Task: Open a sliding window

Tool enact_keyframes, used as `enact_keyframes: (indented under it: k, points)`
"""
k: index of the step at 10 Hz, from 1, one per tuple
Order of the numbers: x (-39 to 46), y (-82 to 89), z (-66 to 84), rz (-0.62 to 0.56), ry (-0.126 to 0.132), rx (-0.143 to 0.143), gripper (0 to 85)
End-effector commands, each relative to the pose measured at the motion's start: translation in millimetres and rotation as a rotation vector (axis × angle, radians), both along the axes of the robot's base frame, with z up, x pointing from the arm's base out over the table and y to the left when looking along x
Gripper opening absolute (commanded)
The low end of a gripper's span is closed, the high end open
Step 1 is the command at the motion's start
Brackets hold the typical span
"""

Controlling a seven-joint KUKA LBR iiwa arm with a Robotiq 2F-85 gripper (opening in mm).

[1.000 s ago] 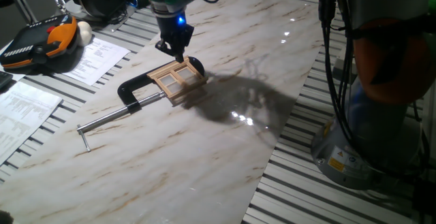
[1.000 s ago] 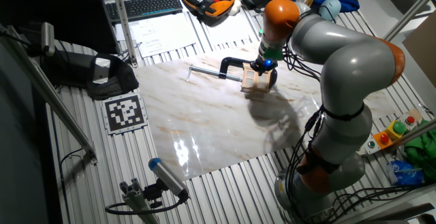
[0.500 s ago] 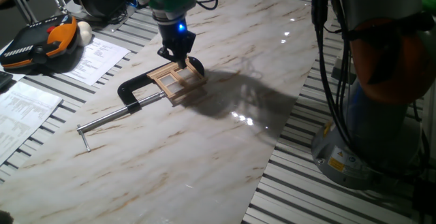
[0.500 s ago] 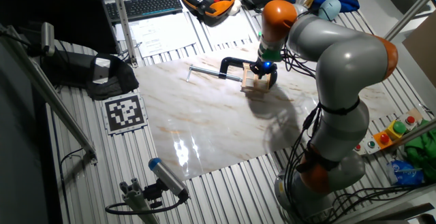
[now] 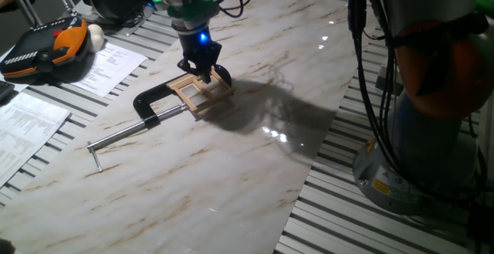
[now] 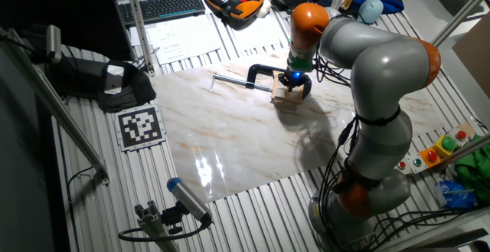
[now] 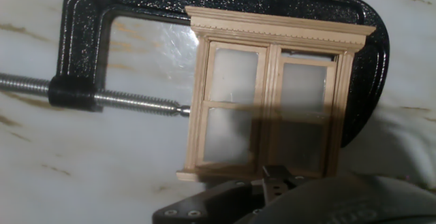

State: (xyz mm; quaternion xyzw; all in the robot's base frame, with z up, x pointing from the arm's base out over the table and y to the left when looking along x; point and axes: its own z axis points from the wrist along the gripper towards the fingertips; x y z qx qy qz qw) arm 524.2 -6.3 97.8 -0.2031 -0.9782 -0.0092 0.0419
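The sliding window (image 5: 202, 92) is a small tan wooden frame with crossbars, lying flat on the marble board and held in the jaws of a black C-clamp (image 5: 150, 103). It also shows in the other fixed view (image 6: 282, 93) and fills the hand view (image 7: 268, 101), with two sashes side by side. My gripper (image 5: 197, 70) hangs straight down over the window's right-hand sash, with its tips close to the wood. Its fingertips (image 7: 267, 178) sit together at the window's bottom rail in the hand view. The gripper looks shut and holds nothing.
The clamp's steel rod (image 5: 123, 134) sticks out to the left. An orange-black teach pendant (image 5: 46, 45) and papers (image 5: 108, 65) lie beyond the board's left edge. A keyboard (image 6: 172, 5) and a printed marker tag (image 6: 140, 126) lie off the board. The arm's base (image 5: 417, 154) stands at right.
The gripper has come down and shifted slightly toward the window, from just above it to low over its right-hand sash. The window and clamp have not moved.
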Motion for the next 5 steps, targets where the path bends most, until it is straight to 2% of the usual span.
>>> enact_keyframes:
  k: [1, 5]
  points:
    - [0.5, -0.6, -2.9, -0.032, 0.006, 0.022, 0.0]
    - [-1.6, -8.9, -11.9, -0.045, 0.012, 0.007, 0.0]
